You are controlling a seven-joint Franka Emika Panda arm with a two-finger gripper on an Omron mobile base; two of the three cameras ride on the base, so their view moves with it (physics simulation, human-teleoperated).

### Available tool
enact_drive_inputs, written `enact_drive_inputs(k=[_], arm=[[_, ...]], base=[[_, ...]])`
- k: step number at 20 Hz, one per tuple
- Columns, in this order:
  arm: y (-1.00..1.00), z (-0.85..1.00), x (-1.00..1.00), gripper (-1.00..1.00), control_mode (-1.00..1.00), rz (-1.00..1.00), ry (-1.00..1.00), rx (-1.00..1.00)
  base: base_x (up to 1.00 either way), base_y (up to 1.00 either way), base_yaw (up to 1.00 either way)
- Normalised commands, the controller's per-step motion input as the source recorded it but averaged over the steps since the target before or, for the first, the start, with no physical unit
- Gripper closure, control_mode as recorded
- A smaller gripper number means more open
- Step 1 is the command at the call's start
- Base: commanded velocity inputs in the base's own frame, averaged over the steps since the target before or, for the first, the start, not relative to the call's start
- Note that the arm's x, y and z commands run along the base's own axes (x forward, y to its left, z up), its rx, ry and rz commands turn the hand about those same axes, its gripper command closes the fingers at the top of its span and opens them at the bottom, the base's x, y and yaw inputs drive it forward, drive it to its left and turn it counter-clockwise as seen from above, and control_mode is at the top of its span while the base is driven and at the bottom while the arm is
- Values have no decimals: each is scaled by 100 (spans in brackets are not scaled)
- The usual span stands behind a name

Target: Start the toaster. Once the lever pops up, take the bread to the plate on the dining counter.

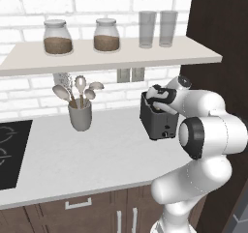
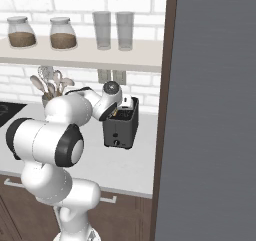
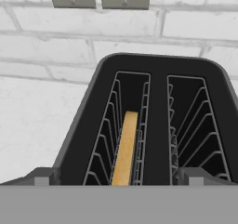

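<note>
Gripper (image 3: 119,180) spread wide, empty, poised right above toaster (image 1: 157,123). Bread (image 3: 125,148) stands on edge in toaster's left slot. Utensil cup (image 1: 80,115) left of toaster.

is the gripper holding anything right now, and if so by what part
Nothing is held. The gripper is open above the toaster, and the bread sits untouched in its left slot.
</note>
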Motion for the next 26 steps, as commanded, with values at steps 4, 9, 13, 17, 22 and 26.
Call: enact_drive_inputs(k=[4,9,13,17,22,26], arm=[[0,0,0,-100,-100,0,0,0],[0,0,0,-100,-100,0,0,0],[0,0,0,-100,-100,0,0,0],[0,0,0,-100,-100,0,0,0],[0,0,0,-100,-100,0,0,0],[0,0,0,-100,-100,0,0,0]], base=[[0,0,0],[0,0,0],[0,0,0],[0,0,0],[0,0,0],[0,0,0]])
